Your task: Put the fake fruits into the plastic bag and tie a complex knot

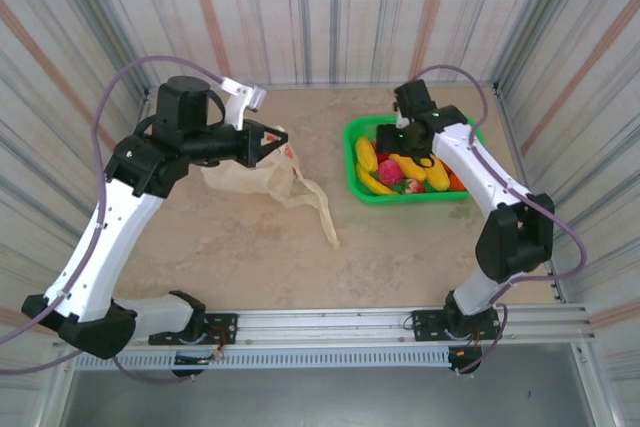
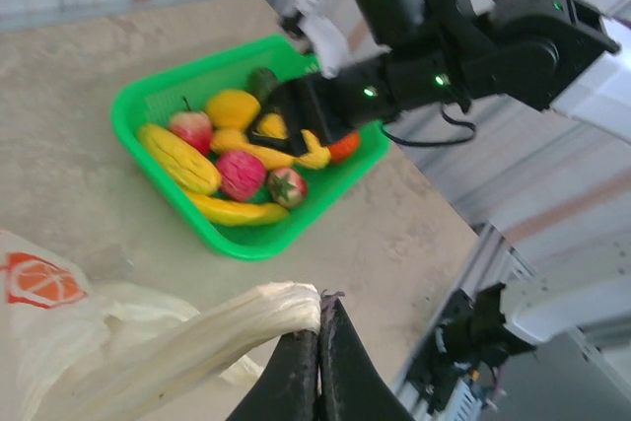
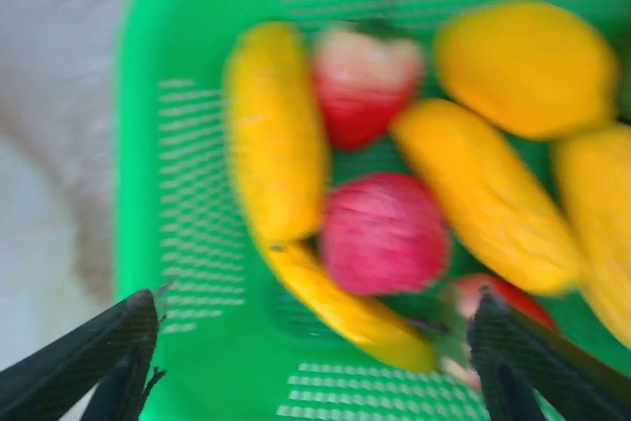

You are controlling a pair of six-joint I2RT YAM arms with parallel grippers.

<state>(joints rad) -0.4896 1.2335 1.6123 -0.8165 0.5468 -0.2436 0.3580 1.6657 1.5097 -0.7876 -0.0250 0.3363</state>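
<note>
The plastic bag [image 1: 250,175] lies crumpled on the table left of centre, pale and translucent with an orange print [image 2: 39,281]. My left gripper [image 1: 270,137] is shut on one twisted loop handle [image 2: 227,327], holding it high above the table; its jaws [image 2: 320,317] are pressed together on the handle's end. The fake fruits [image 1: 405,172] sit in a green basket: yellow bananas [image 3: 274,155], a pink apple [image 3: 383,232] and a mango [image 3: 527,66]. My right gripper [image 3: 317,303] hangs open over the fruits, with nothing between its fingers [image 1: 405,142].
The green basket [image 1: 352,162] stands at the back right of the table, close to the right wall. Striped corrugated walls enclose the table on three sides. A metal rail [image 1: 330,322] runs along the near edge. A loose bag handle [image 1: 325,217] trails toward the middle.
</note>
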